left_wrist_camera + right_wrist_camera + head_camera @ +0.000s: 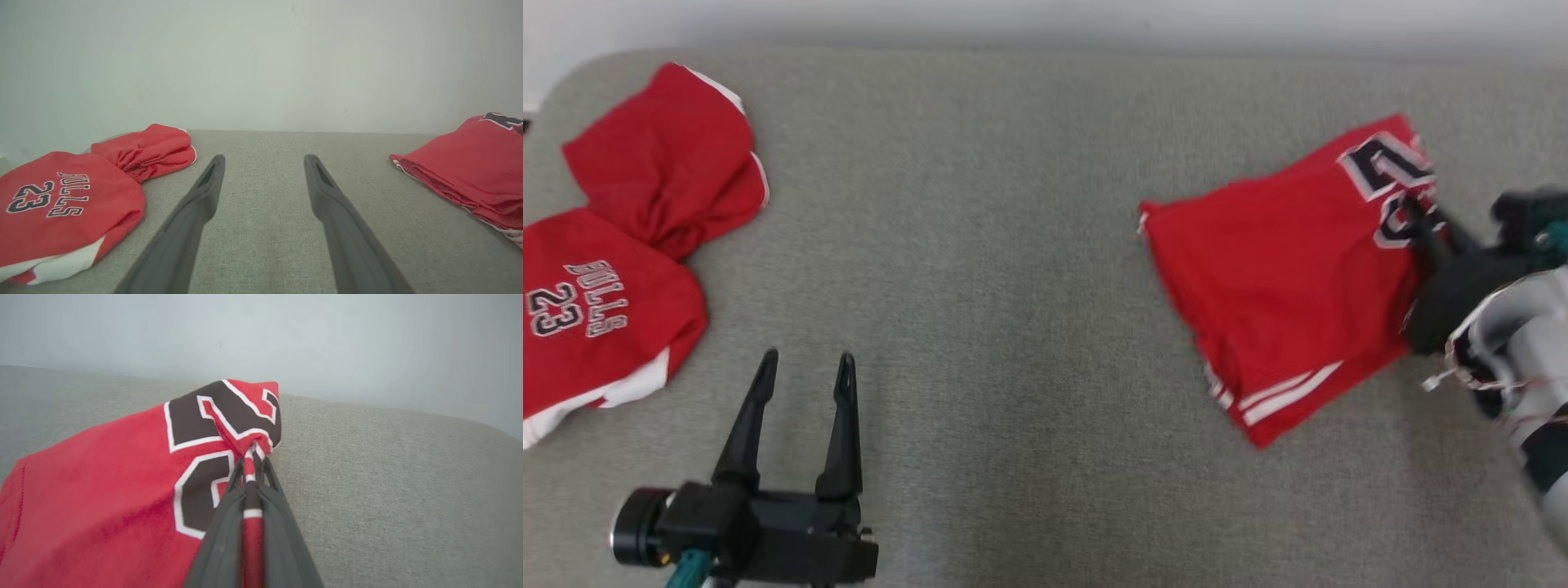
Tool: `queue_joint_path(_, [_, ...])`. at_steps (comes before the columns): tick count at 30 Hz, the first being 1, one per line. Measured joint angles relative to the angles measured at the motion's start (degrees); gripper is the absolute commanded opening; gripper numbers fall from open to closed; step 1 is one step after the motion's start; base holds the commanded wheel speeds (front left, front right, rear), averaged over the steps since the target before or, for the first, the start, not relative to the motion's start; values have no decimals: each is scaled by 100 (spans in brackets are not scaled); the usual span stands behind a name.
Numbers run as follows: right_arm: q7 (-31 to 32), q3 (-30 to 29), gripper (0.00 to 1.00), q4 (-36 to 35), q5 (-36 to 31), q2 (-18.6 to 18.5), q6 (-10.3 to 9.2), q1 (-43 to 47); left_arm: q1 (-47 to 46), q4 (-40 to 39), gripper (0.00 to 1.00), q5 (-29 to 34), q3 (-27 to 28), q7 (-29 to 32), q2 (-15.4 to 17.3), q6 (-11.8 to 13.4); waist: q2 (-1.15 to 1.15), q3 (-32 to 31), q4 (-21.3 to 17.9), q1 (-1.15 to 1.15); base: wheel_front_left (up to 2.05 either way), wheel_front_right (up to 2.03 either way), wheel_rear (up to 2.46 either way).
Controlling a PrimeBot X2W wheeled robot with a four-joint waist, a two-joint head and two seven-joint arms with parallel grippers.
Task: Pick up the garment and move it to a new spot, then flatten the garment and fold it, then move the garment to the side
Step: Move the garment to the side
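The garment (1282, 278) is a red jersey with a dark, white-edged number, folded and lying on the right of the grey cushion. My right gripper (1417, 211) reaches in from the right edge and is shut on the garment's right-hand edge at the number. The right wrist view shows red and white cloth pinched between the fingers (229, 514), with the garment (102, 490) spreading to the left. My left gripper (805, 359) stands open at the lower left, nothing between its fingers (196, 200). The garment (470, 167) also lies at the right of the left wrist view.
Two more red garments lie at the far left: a bunched one (670, 155) at the back and one printed BULLS 23 (596, 310) nearer me. The grey cushion (980, 245) runs wide between the piles, with a pale wall behind.
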Motion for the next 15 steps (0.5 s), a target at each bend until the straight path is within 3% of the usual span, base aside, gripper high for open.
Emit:
queue_joint_path(5, [91,101,0,-165,103,-667,0,-684,-360,-209,100,77,-31,-1,23,0,0,524,-211,0,0,0,0])
queue_joint_path(15, [140,298,0,-416,240,-1441,0,-1397,-586,-686,100,265,-74,-1,346,-1,1,1240,-855,-1,0,0,0])
